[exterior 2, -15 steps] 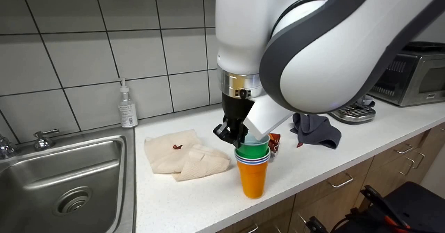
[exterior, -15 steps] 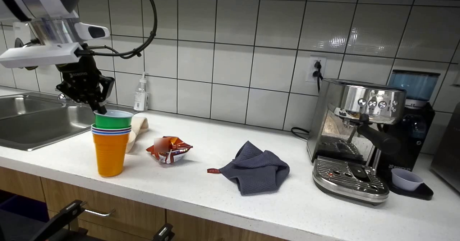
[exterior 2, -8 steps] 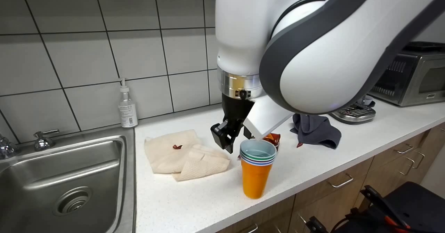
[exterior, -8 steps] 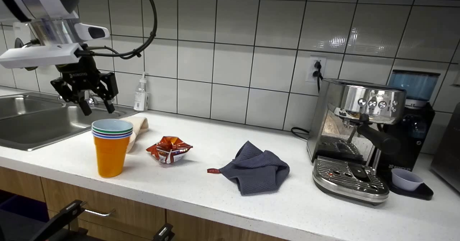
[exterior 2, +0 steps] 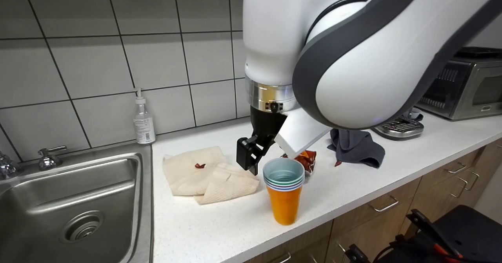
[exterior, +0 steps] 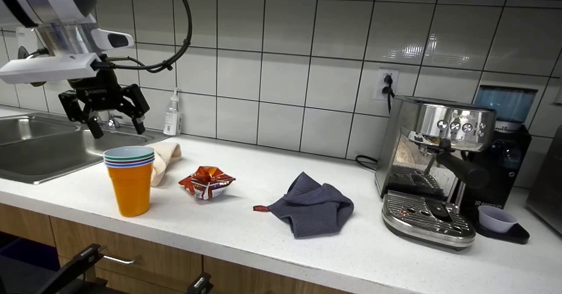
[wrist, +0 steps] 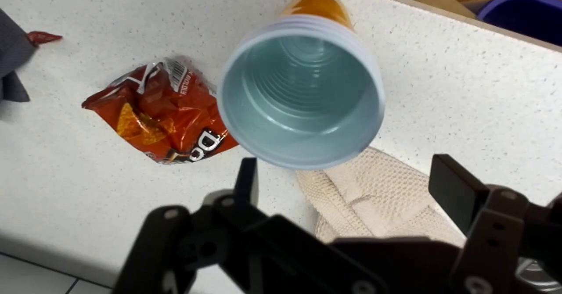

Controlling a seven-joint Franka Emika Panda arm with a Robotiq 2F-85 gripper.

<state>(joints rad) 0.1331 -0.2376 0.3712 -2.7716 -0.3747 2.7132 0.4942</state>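
My gripper [exterior: 117, 130] is open above the counter, its two fingers wide apart with nothing between them. Just below it and toward the counter's front, a stack of nested plastic cups [exterior: 130, 188] stands upright, leaning slightly. The outermost cup is orange; blue, white and green rims show above it, and a pale blue-grey inside faces up. In the wrist view the mouth of the cup stack [wrist: 303, 105] lies beyond the gripper [wrist: 347, 179], apart from both fingertips. In an exterior view the cups [exterior 2: 284, 204] stand beside the finger that shows; the arm's white bracket hides the other.
A red chip bag [wrist: 162, 114] lies close to the cups. Behind them is a beige cloth [exterior 2: 219, 176], near the steel sink [exterior 2: 145, 200]. A soap bottle [exterior: 172, 116] stands by the tiled wall. Farther along are a dark grey cloth [exterior: 314, 206] and an espresso machine [exterior: 439, 153].
The gripper has opened and let go of the green cup, which has dropped down into the stack. The stack has rocked to one side, then back the other way. The arm has hardly moved.
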